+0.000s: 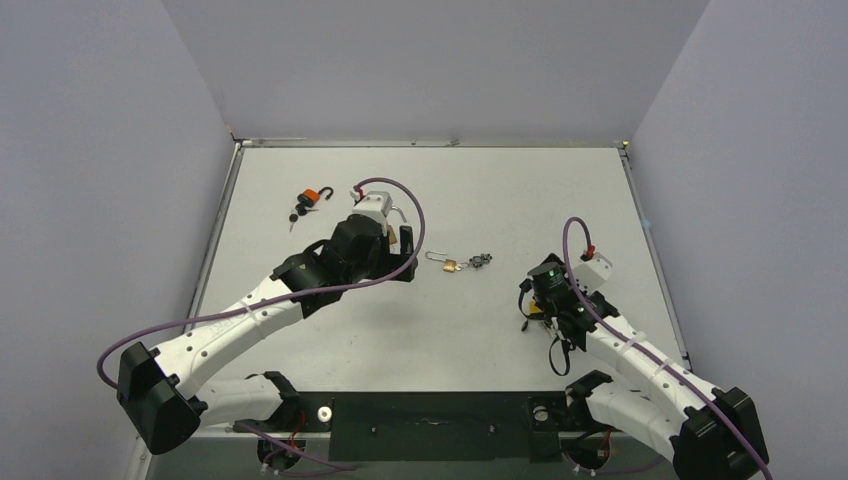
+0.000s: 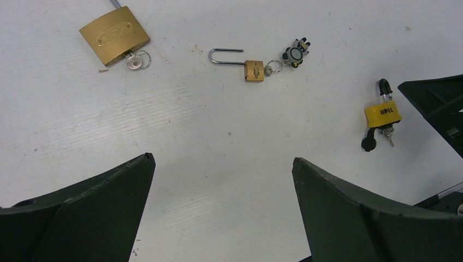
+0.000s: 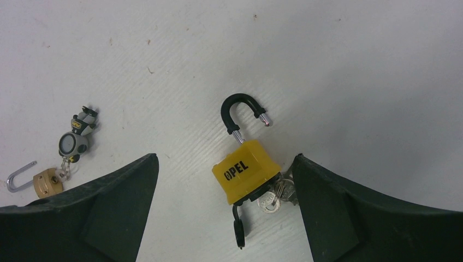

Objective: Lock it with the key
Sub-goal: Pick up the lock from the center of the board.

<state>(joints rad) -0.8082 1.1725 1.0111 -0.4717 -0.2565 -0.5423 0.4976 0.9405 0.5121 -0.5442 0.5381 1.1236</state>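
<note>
The yellow padlock (image 3: 245,174) looks glossy plastic; small brass padlock (image 2: 254,71) shiny metal; table (image 2: 218,164) matt, scuffed.

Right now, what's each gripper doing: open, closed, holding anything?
Left gripper: open, holding nothing.
Right gripper: open, yellow padlock between its fingers, not gripped.

I'm looking down on a white table (image 1: 480,330) with faint scuffs. At the far left lies an orange padlock (image 1: 316,198). Near the middle lies a small brass padlock (image 2: 254,70) with its shackle swung open. A ring at its base joins it to a round key fob (image 2: 295,53) just to its right. Further right and nearer lies a yellow padlock (image 3: 247,171), its black shackle open and keys (image 3: 271,200) at its base. A large brass padlock (image 2: 114,36) with a ringed key (image 2: 136,60) shows best in my left wrist view.
</note>
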